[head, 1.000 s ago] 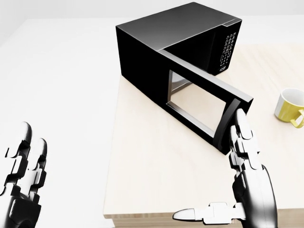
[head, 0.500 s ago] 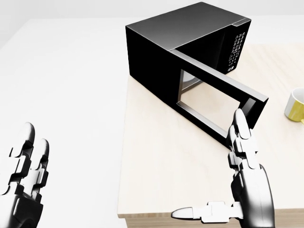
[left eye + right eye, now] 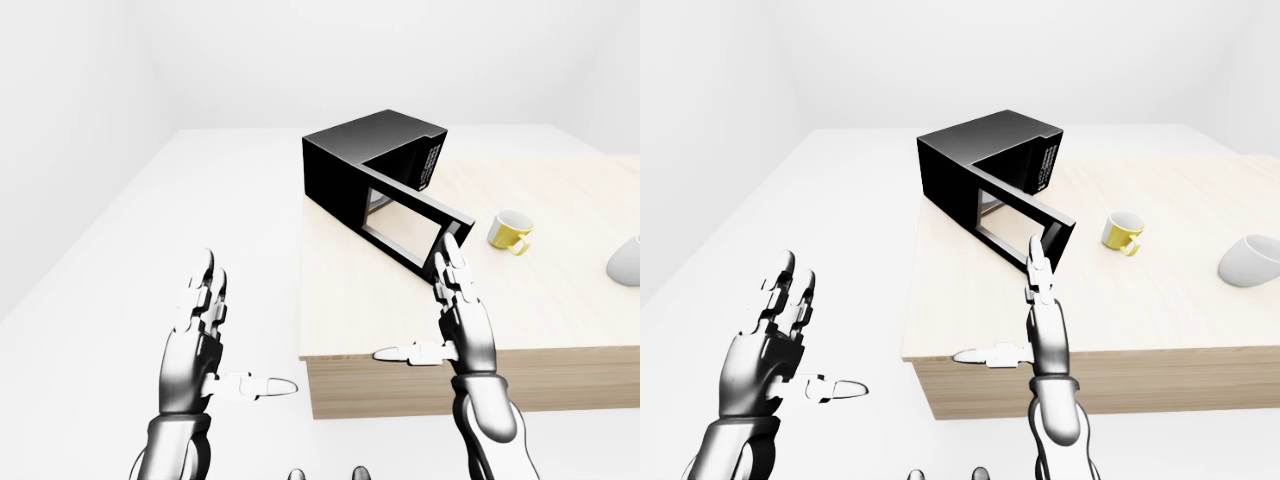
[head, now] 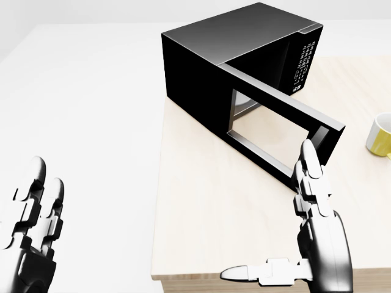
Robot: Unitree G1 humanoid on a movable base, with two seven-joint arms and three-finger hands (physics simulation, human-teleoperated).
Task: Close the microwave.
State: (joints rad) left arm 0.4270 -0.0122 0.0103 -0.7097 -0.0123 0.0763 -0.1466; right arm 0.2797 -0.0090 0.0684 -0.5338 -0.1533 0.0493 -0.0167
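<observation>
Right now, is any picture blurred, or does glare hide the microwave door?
Head view: sharp, with flat even light; the microwave door window shows the table through it, no glare. Left-eye view: equally sharp, shadows very faint, the white floor and walls nearly merging. Right-eye view: the same, with the yellow mug crisp.

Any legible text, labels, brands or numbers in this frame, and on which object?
None can be read.
Microwave control panel: rows of small pale marks, too small and blurred to read.
Yellow mug, white bowl, table: no markings visible.
</observation>
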